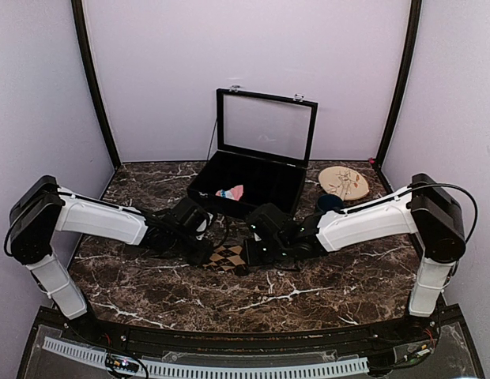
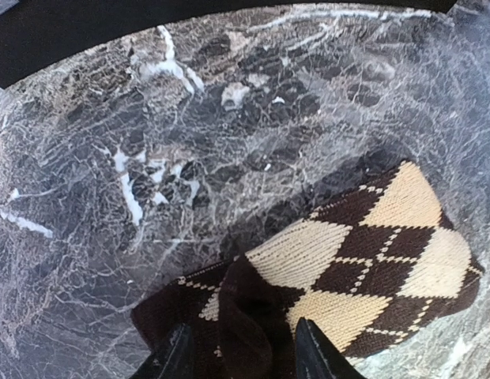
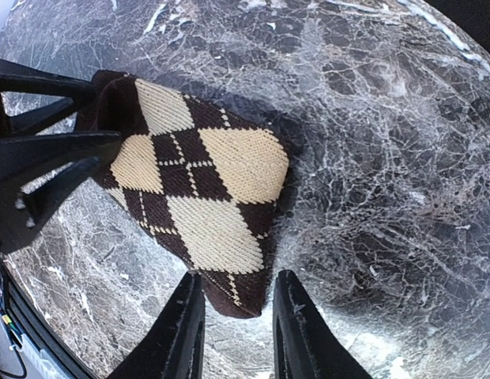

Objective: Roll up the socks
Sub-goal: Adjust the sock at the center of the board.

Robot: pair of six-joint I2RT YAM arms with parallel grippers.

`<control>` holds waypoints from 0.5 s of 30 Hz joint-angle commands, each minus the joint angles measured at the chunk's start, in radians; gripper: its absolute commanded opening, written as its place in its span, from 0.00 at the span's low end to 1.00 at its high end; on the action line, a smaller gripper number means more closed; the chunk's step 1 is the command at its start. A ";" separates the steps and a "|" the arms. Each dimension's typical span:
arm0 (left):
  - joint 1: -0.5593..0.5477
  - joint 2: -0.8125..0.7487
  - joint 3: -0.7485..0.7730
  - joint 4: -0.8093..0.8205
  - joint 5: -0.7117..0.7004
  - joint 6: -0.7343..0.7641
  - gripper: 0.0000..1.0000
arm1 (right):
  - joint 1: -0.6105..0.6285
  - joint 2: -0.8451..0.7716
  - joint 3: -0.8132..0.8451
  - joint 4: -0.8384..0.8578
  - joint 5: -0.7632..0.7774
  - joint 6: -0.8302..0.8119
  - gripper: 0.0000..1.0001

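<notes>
The dark brown sock with tan argyle diamonds (image 1: 227, 257) lies folded on the marble table between both grippers. My left gripper (image 2: 243, 347) is open, and its fingers straddle a bunched dark fold at the sock's (image 2: 363, 253) cuff end. My right gripper (image 3: 239, 308) is open, its fingers either side of the sock's (image 3: 205, 181) brown tip, with a gap on the right side. The left gripper's black fingers (image 3: 55, 142) also show in the right wrist view at the sock's far end. The pink sock (image 1: 231, 192) lies inside the black box.
A black case (image 1: 296, 193) with its glass lid (image 1: 265, 126) raised stands at the back centre. A round wooden disc (image 1: 344, 183) and a small dark blue object (image 1: 329, 204) sit at the back right. Purple walls enclose the table.
</notes>
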 commanded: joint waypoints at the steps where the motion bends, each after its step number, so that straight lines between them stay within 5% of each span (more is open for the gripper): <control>1: -0.017 0.018 0.037 -0.043 -0.043 0.018 0.45 | -0.005 -0.030 -0.007 0.037 0.008 0.007 0.29; 15: -0.029 0.046 0.056 -0.054 -0.080 0.035 0.10 | -0.005 -0.031 -0.022 0.046 0.005 0.014 0.29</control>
